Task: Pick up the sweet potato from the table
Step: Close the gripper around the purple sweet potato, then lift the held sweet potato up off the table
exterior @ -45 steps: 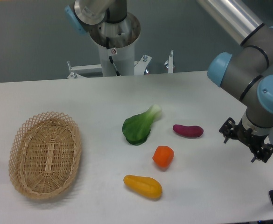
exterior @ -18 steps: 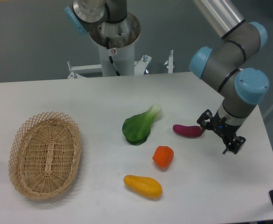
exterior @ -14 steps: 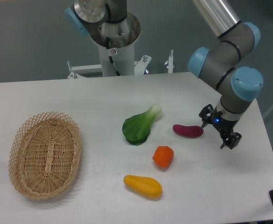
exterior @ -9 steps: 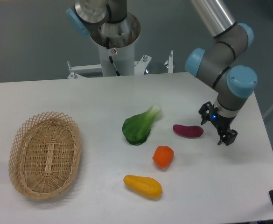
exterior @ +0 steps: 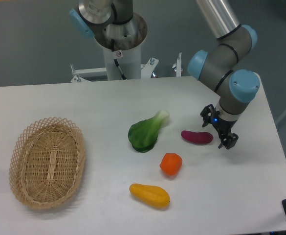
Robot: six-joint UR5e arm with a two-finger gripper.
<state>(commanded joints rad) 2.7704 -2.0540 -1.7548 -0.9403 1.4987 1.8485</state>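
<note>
The sweet potato [exterior: 197, 137], a small magenta-purple tuber, lies on the white table [exterior: 108, 103] right of centre. My gripper [exterior: 217, 128] hangs just to its right, close above the table, with its black fingers [exterior: 228, 140] spread apart and nothing between them. The gripper is beside the sweet potato's right end, not around it.
A green leafy vegetable [exterior: 146, 131] lies left of the sweet potato. A round orange-red vegetable [exterior: 170, 164] and a yellow-orange oblong fruit [exterior: 149, 195] lie nearer the front. A wicker basket [exterior: 47, 161] sits at the left. The table's right edge is near the gripper.
The gripper has moved left and toward the back, from the table's right side to just beside the sweet potato's right end. The produce has not moved.
</note>
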